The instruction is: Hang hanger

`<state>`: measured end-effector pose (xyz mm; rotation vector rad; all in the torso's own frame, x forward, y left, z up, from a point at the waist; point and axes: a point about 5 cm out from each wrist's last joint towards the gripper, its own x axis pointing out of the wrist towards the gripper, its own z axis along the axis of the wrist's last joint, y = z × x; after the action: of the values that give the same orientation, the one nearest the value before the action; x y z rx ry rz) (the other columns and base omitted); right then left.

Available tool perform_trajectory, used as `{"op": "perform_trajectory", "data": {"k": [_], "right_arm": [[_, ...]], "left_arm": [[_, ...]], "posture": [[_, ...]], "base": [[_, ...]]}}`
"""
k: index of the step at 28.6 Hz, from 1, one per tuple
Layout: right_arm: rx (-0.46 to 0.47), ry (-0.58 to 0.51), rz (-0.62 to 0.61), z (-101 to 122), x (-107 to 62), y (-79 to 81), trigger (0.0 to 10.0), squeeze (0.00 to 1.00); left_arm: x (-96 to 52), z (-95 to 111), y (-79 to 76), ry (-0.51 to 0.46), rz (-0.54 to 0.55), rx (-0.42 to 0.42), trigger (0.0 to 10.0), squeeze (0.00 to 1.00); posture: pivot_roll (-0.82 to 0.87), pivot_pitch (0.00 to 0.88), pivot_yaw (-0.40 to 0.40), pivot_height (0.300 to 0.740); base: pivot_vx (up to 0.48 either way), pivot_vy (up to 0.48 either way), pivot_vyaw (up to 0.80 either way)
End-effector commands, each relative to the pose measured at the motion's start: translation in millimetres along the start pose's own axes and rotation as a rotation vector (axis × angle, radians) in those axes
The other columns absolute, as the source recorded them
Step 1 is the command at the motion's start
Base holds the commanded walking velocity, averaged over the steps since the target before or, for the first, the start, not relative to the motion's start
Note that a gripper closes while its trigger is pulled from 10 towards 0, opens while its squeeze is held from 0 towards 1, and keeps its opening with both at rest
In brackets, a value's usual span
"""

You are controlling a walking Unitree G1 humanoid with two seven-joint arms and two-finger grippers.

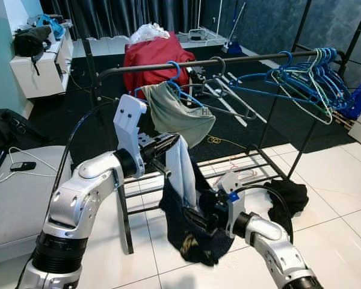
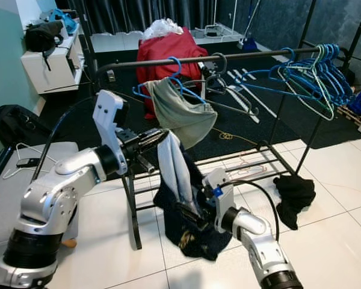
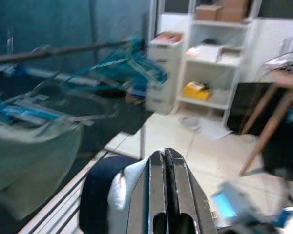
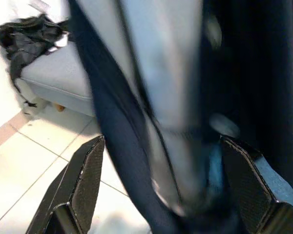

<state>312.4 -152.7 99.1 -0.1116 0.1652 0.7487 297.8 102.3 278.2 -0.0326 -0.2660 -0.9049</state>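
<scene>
My left gripper (image 1: 171, 143) is raised in front of the black clothes rail (image 1: 228, 61), its 2 fingers pressed together on the top of a pale blue and dark navy garment (image 1: 183, 198) that hangs down from it toward the white tiled floor (image 1: 331, 198). My right gripper (image 1: 192, 218) is lower, at the bottom part of that same garment, with its fingers (image 4: 78, 187) spread wide and the cloth hanging between them; I cannot tell whether either finger touches the fabric. The blue hanger (image 1: 174, 81) is hooked on the rail just above and behind my left gripper, carrying a grey-green cloth (image 1: 180, 117) draped over it. Farther along the rail toward my right a bunch of blue and green hangers (image 1: 316, 75) hangs together. A black garment (image 1: 292, 195) lies crumpled on the floor near the rack's base.
</scene>
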Motion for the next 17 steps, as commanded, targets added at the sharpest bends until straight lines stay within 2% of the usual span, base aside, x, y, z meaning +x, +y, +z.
{"op": "perform_trajectory", "data": {"k": [1,2,3,5,9,17], "right_arm": [[-0.017,-0.004,-0.045,2,-2.1,-9.6,10.0,0.00],[-0.017,-0.004,-0.045,2,-2.1,-9.6,10.0,0.00],[-0.037,-0.005,-0.077,3,-3.7,-16.5,10.0,0.00],[-0.037,-0.005,-0.077,3,-3.7,-16.5,10.0,0.00],[-0.098,-0.036,-0.107,14,-5.1,-23.5,10.0,0.00],[-0.078,-0.071,-0.110,16,-2.3,-24.0,10.0,0.00]], "left_arm": [[-2.5,13,-5.1,-0.052,-0.063,-0.003,10.0,0.00],[-2.5,13,-5.1,-0.052,-0.063,-0.003,10.0,0.00],[-3.4,15,-10.2,-0.067,-0.113,-0.018,10.0,0.00],[-3.4,15,-10.2,-0.067,-0.113,-0.018,10.0,0.00],[-1.1,11,-9.2,-0.054,-0.116,-0.007,10.0,0.00],[-0.5,13,-9.7,-0.060,-0.132,-0.011,10.0,0.00]], "posture": [[-0.09,0.076,0.000,0.740],[-0.09,0.076,0.000,0.740],[-0.09,0.076,-0.003,0.740],[-0.09,0.076,-0.003,0.740],[-0.09,0.074,-0.003,0.740],[-0.09,0.072,0.002,0.740]], "base": [[0.000,0.000,0.00],[0.000,0.000,0.00],[0.000,0.000,0.00],[0.000,0.000,0.00],[0.000,0.000,0.00],[0.000,0.000,0.00]]}}
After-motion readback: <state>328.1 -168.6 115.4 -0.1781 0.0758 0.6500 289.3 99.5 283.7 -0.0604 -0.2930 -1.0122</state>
